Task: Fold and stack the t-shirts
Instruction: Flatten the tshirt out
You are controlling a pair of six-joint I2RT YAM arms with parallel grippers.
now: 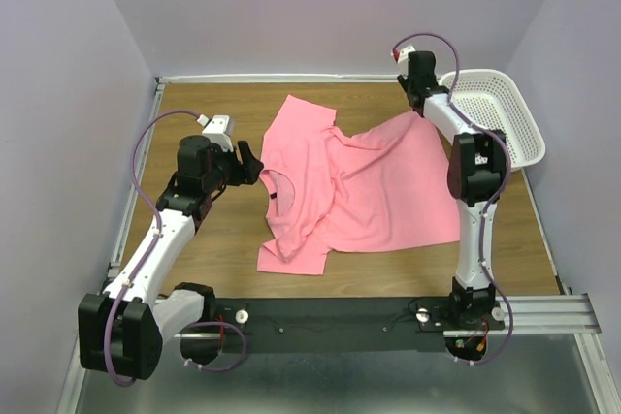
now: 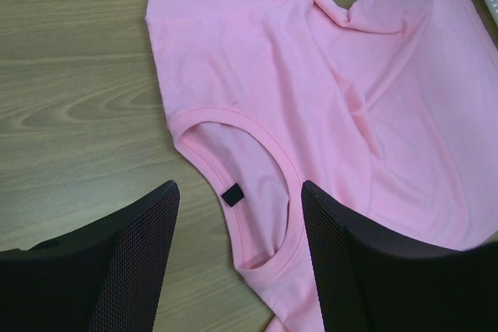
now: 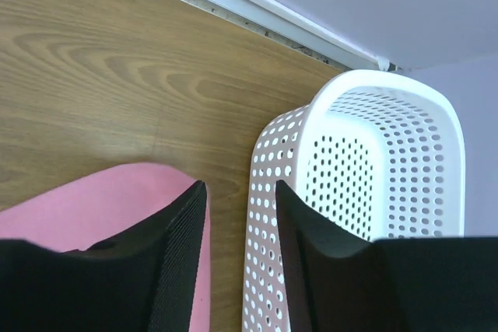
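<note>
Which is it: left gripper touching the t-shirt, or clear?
Clear. The left wrist view shows the open left gripper straddling the t-shirt collar, but it is well above the shirt.

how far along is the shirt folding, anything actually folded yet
Nothing looks finished: the pink t-shirt lies rumpled and mostly spread on the table, with no neat fold and no stack. In hand: the left gripper hovers with open fingers over the collar, and the right gripper sits open at the shirt's far corner beside the white basket, gripping nothing. Left to do: the whole fold, then stacking.
</note>
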